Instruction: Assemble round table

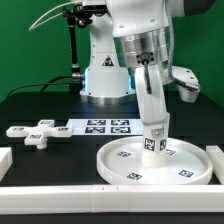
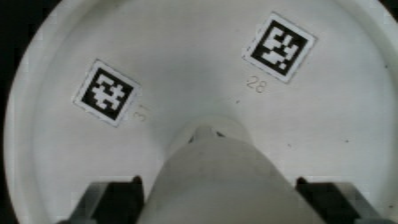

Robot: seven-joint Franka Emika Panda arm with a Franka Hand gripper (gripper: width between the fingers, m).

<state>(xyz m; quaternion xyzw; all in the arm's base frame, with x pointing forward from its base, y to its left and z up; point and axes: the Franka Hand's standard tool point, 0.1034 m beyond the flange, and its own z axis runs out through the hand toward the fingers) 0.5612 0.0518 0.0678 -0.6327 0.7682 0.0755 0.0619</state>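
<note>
Step in hand, by your notes: seating the leg (image 1: 154, 115) at the middle of the disc (image 1: 118, 158), which lies by the desk's near edge, toward the exterior view's right. The gripper (image 1: 149, 85) is clamped on the leg.

Next move likely calls for squaring it up, then twisting it home.

Only the exterior view shows the foot (image 1: 35, 132), well apart. Only the wrist view shows the fingers (image 2: 116, 200) flanking the leg.

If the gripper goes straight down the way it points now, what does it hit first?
The round disc: the leg clamped in the gripper stands upright over its middle and would meet it first. I cannot tell if they already touch.
</note>
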